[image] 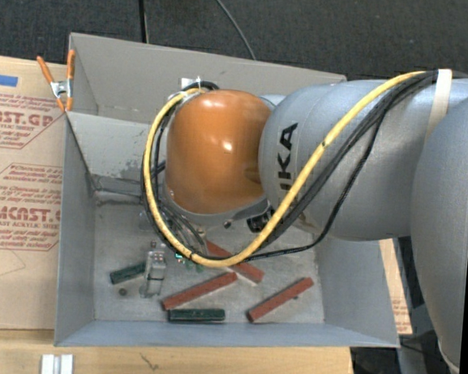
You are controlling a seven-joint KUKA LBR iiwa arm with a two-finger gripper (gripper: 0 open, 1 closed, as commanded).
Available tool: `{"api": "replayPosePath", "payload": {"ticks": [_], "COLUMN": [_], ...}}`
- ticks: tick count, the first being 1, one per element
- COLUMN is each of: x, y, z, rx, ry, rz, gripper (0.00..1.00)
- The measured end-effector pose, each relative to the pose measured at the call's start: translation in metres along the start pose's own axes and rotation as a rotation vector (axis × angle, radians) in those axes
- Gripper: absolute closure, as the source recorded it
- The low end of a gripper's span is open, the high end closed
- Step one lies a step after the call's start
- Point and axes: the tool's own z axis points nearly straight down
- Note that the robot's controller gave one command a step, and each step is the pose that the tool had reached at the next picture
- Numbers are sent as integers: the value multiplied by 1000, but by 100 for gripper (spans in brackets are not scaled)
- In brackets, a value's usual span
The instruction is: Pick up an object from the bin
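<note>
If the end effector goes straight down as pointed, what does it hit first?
Likely bare bin floor just under the end effector, beside the small dark green bar; depth is unclear, it may clip that bar.

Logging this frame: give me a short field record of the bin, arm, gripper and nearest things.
container: grey bin, a few loose pieces on its floor
arm: in from the right, orange cover over the bin's middle
tool: gripper low, left of centre
nearest: short dark green piece beside it; long red-brown bar to its right
others: right red-brown bar; dark green bar by the front wall
</note>
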Motion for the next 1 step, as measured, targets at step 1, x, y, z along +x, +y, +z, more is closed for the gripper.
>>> {"api": "replayPosePath", "payload": {"ticks": [1], "x": [-2], "y": [-1], "z": [-4], "rx": [-2], "ry": [-7], "rz": [3], "gripper": [0]}}
